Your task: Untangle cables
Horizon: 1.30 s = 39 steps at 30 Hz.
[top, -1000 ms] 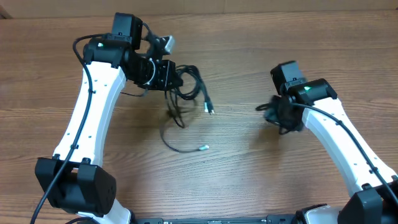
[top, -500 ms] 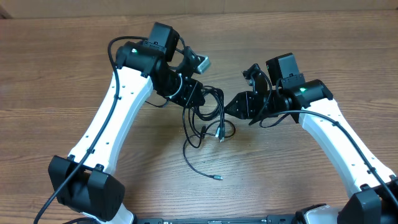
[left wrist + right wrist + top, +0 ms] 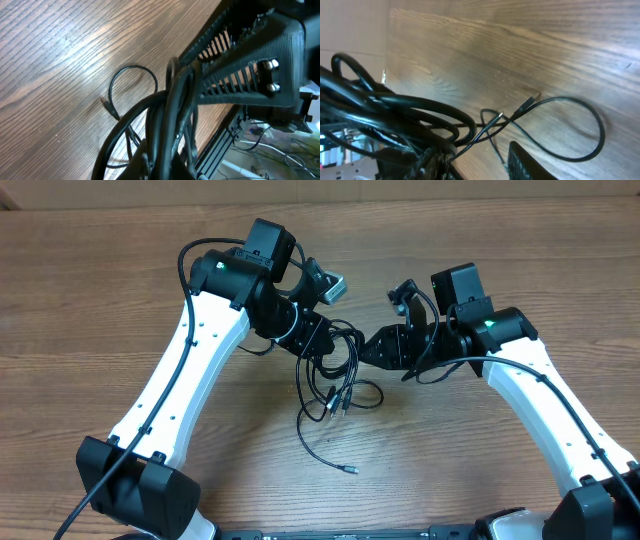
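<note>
Wood-grain tabletop point(image 3: 100, 300) fills every view, brown and streaked, beneath both white arms. Near its middle the cables point(image 3: 335, 385) hang as a black tangle of loops from the left gripper point(image 3: 318, 345), which is clamped fully closed on the bundle. Below the left gripper the loops hang above the wood. One thin strand runs on toward the near edge and ends in a small silvery plug tip point(image 3: 351, 469). From the left wrist camera the bundle point(image 3: 167, 115) climbs out of the bottom of the picture, several cords side by side.

Just to the right of the left gripper, the right gripper point(image 3: 368, 352) points at the same tangle. Its slotted black fingers point(image 3: 240, 55) reach the loops at their tips. Its jaws are partly open, but whether they pinch a cord, I cannot tell. Its own camera shows thick loops point(image 3: 395, 107) up close.
</note>
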Tool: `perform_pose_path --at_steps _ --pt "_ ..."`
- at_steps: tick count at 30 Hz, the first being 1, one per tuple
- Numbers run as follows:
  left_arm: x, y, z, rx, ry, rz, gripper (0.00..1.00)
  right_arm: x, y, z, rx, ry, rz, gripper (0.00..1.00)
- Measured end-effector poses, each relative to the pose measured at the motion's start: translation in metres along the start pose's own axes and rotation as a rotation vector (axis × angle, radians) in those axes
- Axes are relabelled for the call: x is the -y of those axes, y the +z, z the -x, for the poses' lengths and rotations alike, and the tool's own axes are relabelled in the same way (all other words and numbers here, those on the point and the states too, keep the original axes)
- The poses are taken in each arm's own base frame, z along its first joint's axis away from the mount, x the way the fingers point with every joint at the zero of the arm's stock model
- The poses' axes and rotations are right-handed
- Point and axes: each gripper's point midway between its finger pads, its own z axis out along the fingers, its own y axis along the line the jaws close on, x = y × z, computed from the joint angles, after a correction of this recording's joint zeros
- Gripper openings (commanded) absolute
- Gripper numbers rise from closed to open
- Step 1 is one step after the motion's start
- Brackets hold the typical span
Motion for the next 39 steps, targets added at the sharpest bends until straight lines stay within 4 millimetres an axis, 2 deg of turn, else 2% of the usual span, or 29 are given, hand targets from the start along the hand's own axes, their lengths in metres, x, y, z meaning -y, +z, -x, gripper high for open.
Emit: perform_pose_path --at_steps 7,14,21,29,32,35,39 --pt "0.005 0.000 0.008 0.033 0.020 -0.029 0.04 0.007 -0.001 -0.023 -0.081 0.078 -0.039 0.40" --pt "0.012 0.000 0.012 0.051 0.001 -0.071 0.04 0.005 -0.001 -0.024 -0.086 0.081 -0.027 0.40" --pt "0.009 -0.001 0.018 0.070 -0.105 -0.057 0.04 -0.011 0.000 -0.014 -0.057 0.036 0.069 0.40" --pt "0.008 -0.001 0.019 0.072 -0.142 -0.051 0.04 -0.023 0.000 0.005 0.005 0.019 0.128 0.39" --pt "0.012 0.000 0.020 0.072 -0.131 -0.055 0.04 -0.021 0.000 0.007 0.012 0.049 0.115 0.36" --pt "0.016 0.002 0.020 0.068 -0.122 -0.064 0.04 -0.010 0.001 0.011 0.034 0.113 0.055 0.36" --pt "0.018 0.003 0.019 0.059 -0.121 -0.067 0.04 -0.006 0.001 0.009 0.029 0.154 0.035 0.38"
